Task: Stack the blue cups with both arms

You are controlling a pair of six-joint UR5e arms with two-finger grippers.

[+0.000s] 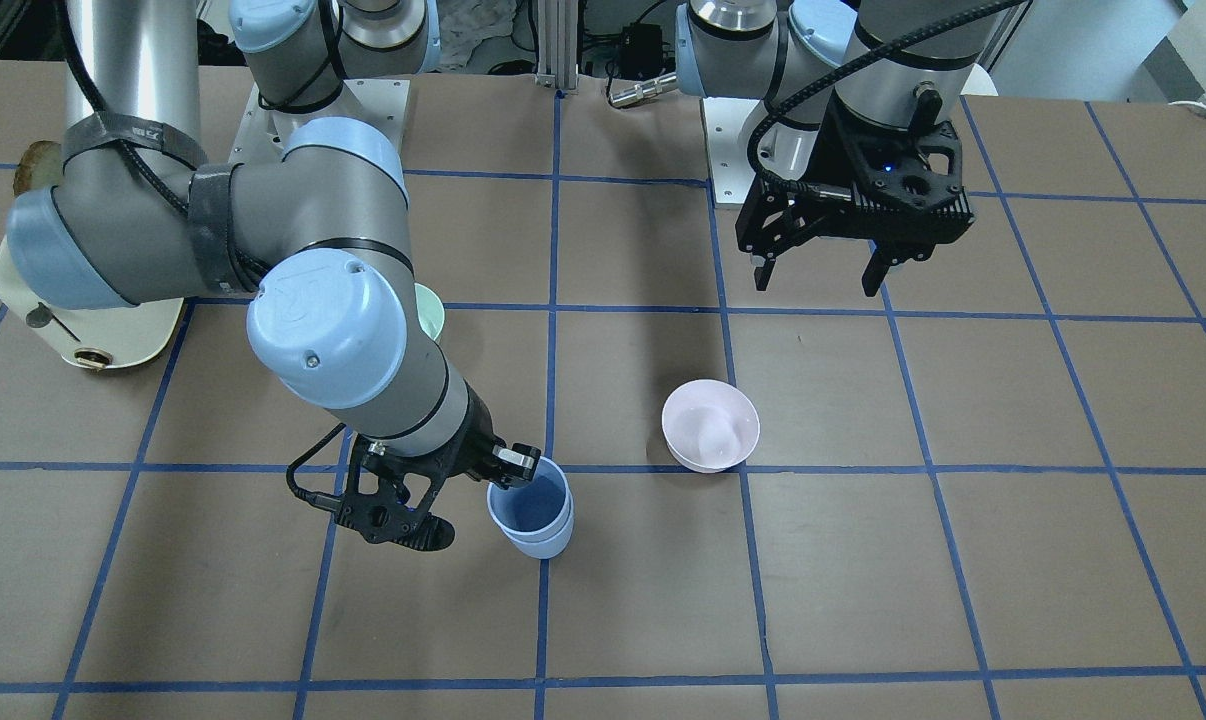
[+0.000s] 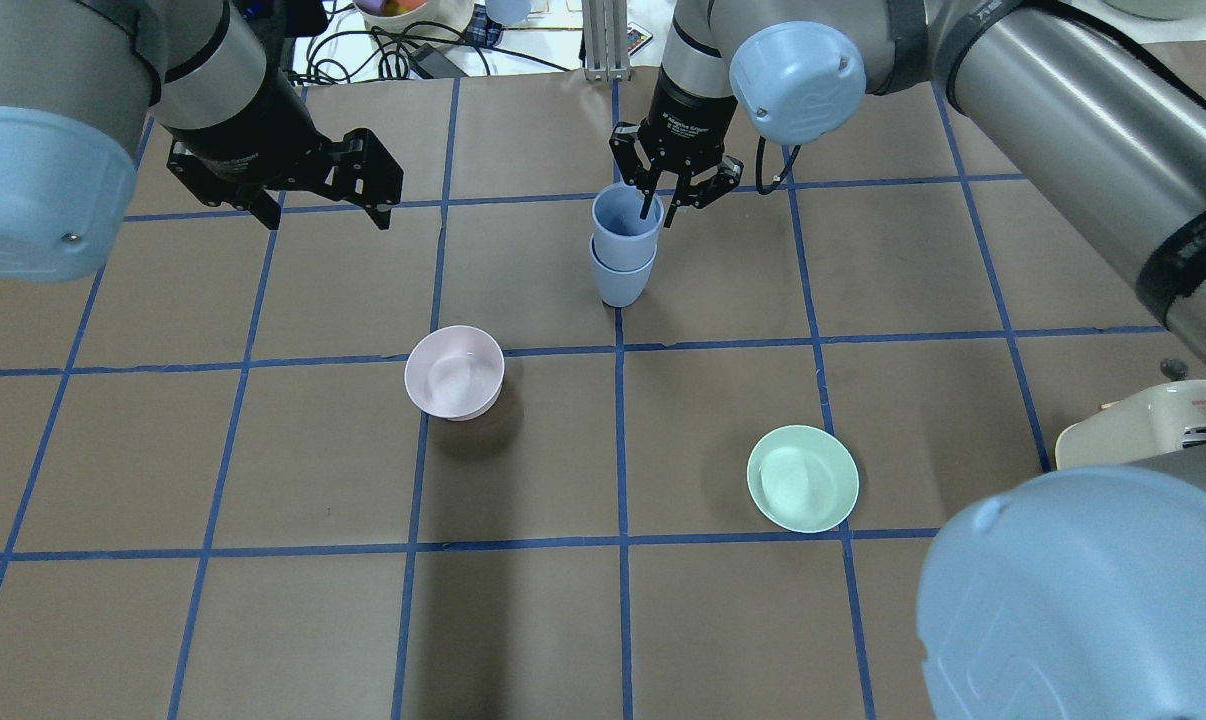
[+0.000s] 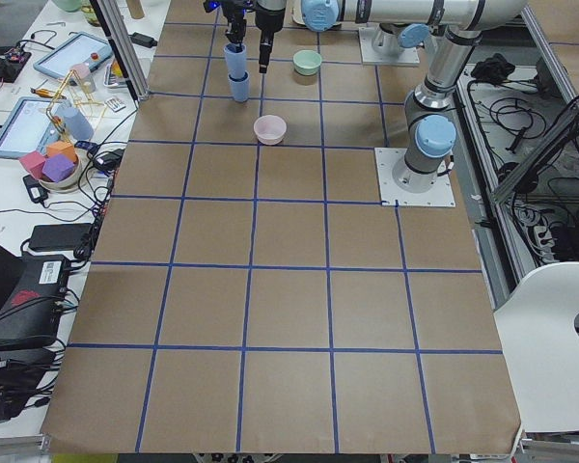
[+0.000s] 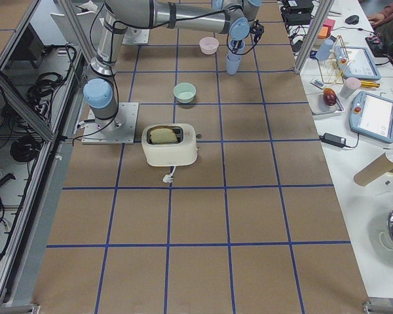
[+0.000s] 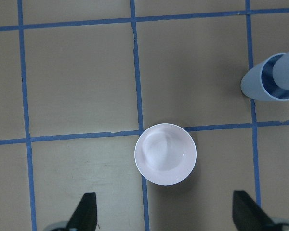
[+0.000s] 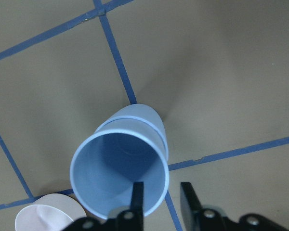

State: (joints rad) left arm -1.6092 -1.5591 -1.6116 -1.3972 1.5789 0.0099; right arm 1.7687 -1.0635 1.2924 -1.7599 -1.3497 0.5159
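Observation:
Two pale blue cups stand nested on the table: the upper cup (image 2: 625,222) sits inside the lower cup (image 2: 621,282). They also show in the front view (image 1: 531,503) and the right wrist view (image 6: 116,173). My right gripper (image 2: 660,212) straddles the upper cup's rim, one finger (image 6: 137,192) inside and one outside; the jaws stand a little apart with a gap to the wall. My left gripper (image 2: 318,205) is open and empty, high above the table, away from the cups.
A pale pink bowl (image 2: 454,372) sits left of centre, directly under the left wrist camera (image 5: 165,154). A mint-green bowl (image 2: 802,478) sits at the right front. A cream toaster (image 2: 1143,425) stands near the right arm's base.

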